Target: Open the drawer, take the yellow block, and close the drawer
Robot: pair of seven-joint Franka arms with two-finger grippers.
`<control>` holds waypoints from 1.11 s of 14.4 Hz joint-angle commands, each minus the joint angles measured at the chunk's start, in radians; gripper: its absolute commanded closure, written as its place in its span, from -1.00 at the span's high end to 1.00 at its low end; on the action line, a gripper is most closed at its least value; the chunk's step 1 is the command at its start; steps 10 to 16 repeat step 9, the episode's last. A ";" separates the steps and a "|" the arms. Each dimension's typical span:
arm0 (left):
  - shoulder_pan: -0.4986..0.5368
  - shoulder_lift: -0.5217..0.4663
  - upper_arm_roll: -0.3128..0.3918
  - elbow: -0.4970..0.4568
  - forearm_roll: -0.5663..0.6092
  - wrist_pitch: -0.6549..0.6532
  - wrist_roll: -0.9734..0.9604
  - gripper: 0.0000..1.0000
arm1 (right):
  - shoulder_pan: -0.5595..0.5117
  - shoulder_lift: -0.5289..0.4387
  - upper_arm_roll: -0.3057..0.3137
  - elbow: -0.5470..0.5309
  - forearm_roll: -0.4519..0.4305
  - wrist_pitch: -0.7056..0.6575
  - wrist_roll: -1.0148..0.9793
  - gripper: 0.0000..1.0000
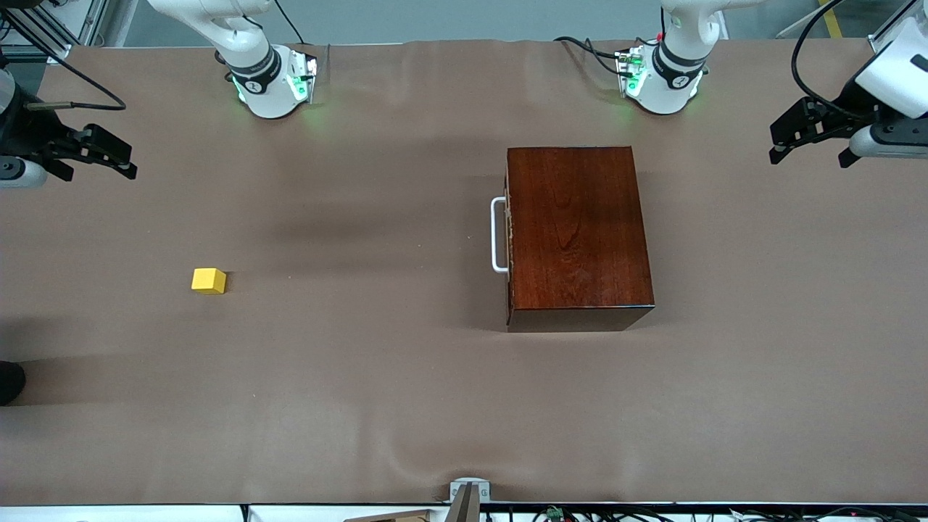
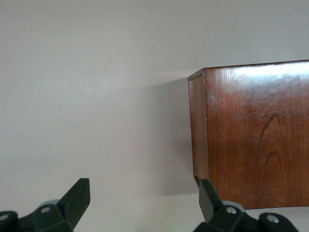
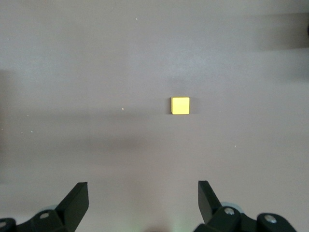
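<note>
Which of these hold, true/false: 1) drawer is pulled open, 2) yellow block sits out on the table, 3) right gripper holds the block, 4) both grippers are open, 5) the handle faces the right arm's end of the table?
1) False. The drawer is shut, its front flush with the wooden box.
2) True. The yellow block lies on the bare table, toward the right arm's end.
3) False. The right gripper is empty, up over that end's table edge, apart from the block.
4) True. The left gripper, over the left arm's end, is open and empty too.
5) True. The white handle faces that way.
</note>
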 commanded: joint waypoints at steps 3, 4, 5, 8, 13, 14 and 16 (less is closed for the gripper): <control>0.012 0.017 -0.003 0.042 -0.014 -0.017 0.022 1.00 | -0.005 -0.024 0.000 -0.021 0.011 0.000 0.007 1.00; 0.012 0.017 -0.005 0.042 -0.012 -0.028 0.019 1.00 | -0.005 -0.024 0.000 -0.021 0.009 -0.001 0.007 1.00; 0.012 0.017 -0.005 0.042 -0.012 -0.029 0.014 1.00 | -0.005 -0.024 0.000 -0.021 0.009 -0.001 0.007 1.00; 0.008 0.031 -0.005 0.050 -0.009 -0.029 -0.009 1.00 | -0.005 -0.024 0.000 -0.021 0.011 0.000 0.007 1.00; 0.008 0.034 -0.007 0.048 -0.005 -0.031 -0.030 1.00 | -0.005 -0.024 0.000 -0.021 0.011 -0.001 0.007 1.00; 0.008 0.034 -0.007 0.048 -0.005 -0.031 -0.030 1.00 | -0.005 -0.024 0.000 -0.021 0.011 -0.001 0.007 1.00; 0.008 0.034 -0.007 0.048 -0.005 -0.031 -0.030 1.00 | -0.005 -0.024 0.000 -0.021 0.011 -0.001 0.007 1.00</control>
